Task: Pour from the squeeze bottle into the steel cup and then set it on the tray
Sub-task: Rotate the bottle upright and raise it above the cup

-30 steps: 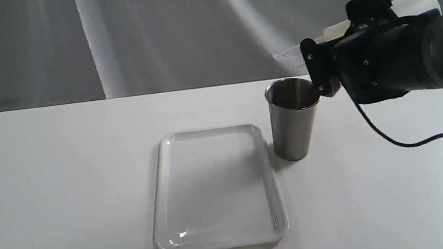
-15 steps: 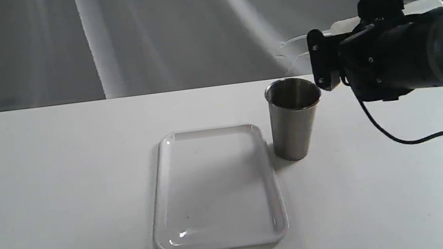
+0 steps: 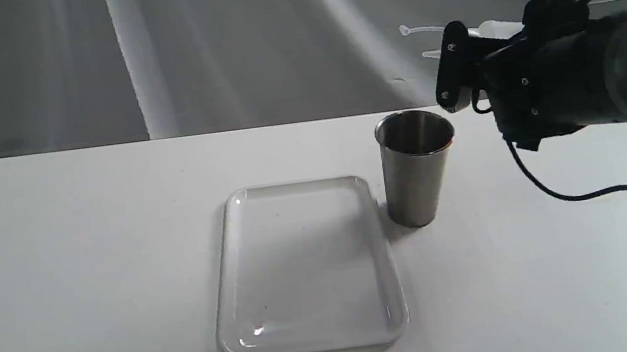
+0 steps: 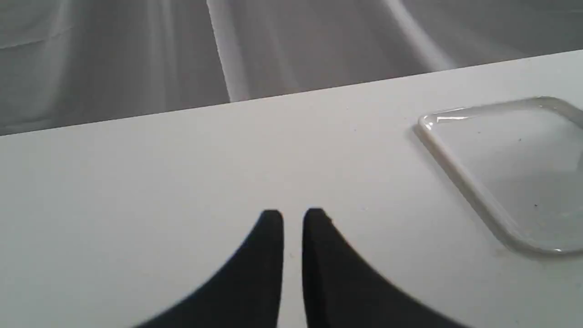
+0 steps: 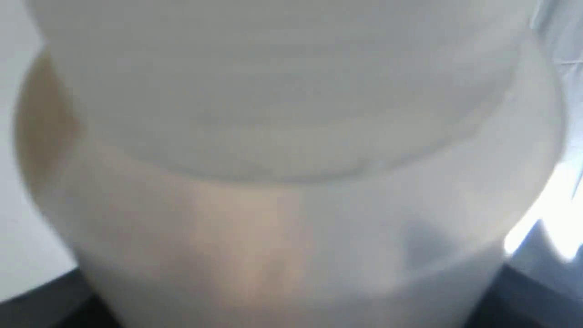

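Bottle is up in the air on the right of the exterior view, clamped in your right claw, which is closed around its body. Most of the body is hidden behind the black gripper and wrist. You can see only the whitish shoulder and the thin nozzle, with the tethered cap hanging just below it. The bottle lies close to level, its nozzle pointing left with the tip a touch higher than the shoulder. The tip sits above the cup in that view, well clear of the rim.

In the right wrist view the bottle fills nearly everything, blurred, with an amber tint low in the plastic and dark gripper parts at the lower corners.

The cup stands upright on the table, just beside the far right corner of the tray and not on it. Whether its base touches the tray's rim you cannot tell, since a shadow fills that spot. The tray lies flat near the middle of the table.

Your left claw is out of the exterior view. Its wrist view shows both black fingers drawn nearly together with a slim slit between them, gripping nothing, over bare table. One corner of the tray lies off to the side, well apart from the fingertips.
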{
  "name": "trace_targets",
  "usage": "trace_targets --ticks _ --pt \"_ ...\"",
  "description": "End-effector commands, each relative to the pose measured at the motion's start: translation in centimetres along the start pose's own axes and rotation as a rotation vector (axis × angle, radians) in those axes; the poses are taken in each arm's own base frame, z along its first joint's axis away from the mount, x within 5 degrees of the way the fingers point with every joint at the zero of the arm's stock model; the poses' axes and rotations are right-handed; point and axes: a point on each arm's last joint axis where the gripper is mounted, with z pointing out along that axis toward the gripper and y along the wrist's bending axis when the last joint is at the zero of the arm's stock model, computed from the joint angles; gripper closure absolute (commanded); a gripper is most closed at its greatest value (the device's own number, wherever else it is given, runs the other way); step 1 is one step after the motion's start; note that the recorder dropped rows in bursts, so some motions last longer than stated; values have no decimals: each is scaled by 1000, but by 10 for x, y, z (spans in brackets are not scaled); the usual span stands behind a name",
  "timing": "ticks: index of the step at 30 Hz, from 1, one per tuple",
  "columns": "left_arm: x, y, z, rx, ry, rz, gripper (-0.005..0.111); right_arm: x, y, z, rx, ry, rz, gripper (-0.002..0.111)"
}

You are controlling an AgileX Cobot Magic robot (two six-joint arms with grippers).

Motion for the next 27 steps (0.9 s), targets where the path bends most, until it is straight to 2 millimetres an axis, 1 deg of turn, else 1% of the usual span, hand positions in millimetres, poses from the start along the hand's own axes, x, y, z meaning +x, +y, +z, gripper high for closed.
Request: trace_targets --ticks 1,6,13,16,27 --pt "1 0 0 2 -7 -1 98 4 -7 -1 -1 22 102 67" --pt "1 0 0 2 -7 -1 98 3 -10 -9 -95 -14 306 67" --pt "1 0 0 2 -7 -1 98 5 -34 -28 -147 -112 594 67" --pt "1 0 0 2 -7 -1 98 6 -40 -35 -195 -125 705 67" --pt "1 0 0 2 -7 -1 98 7 -64 -62 -309 -244 910 67"
